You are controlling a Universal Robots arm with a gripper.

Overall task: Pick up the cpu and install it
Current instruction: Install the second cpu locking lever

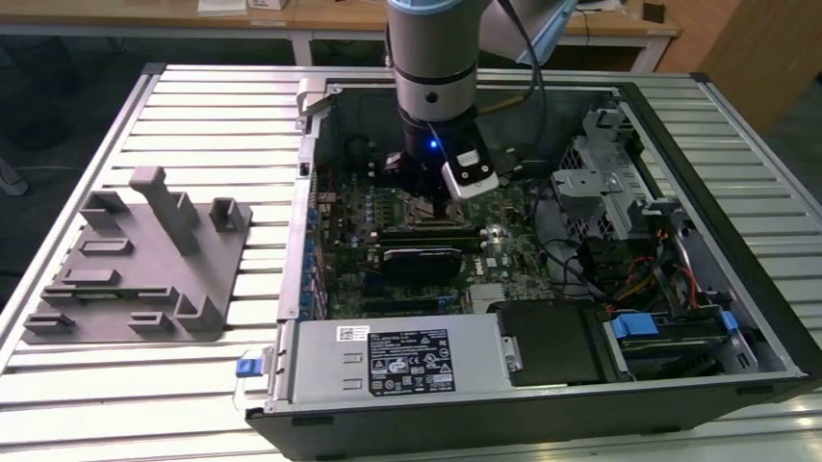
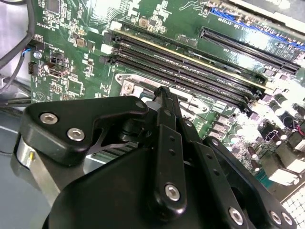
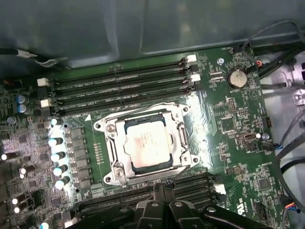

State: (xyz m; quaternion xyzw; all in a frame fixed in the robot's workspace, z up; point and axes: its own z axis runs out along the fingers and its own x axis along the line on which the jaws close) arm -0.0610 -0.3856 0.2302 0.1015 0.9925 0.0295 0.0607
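1. One grey plastic block (image 1: 135,258) with upright posts sits on the slatted table (image 1: 90,385), outside the open computer case (image 1: 540,241), on the exterior view's left of it.
2. Arm (image 1: 434,58) comes down into the case, over the motherboard (image 1: 514,241) near its middle.
3. Gripper (image 1: 437,214) hangs low over the board; in the second wrist view its black linkage (image 2: 164,157) converges to a tip just over the socket area. It's clenched shut on nothing.
4. In the first wrist view the cpu (image 3: 147,144) lies flat inside the metal-framed socket (image 3: 145,143), silvery top up, gripper not on it.
5. Memory slots (image 3: 119,83) run along both sides of the socket; a coin cell (image 3: 237,77) sits past the slot ends.
6. Power supply (image 1: 398,361) sits at the near wall of the case; drive bay with blue tabs (image 1: 638,325) on its exterior-view right.
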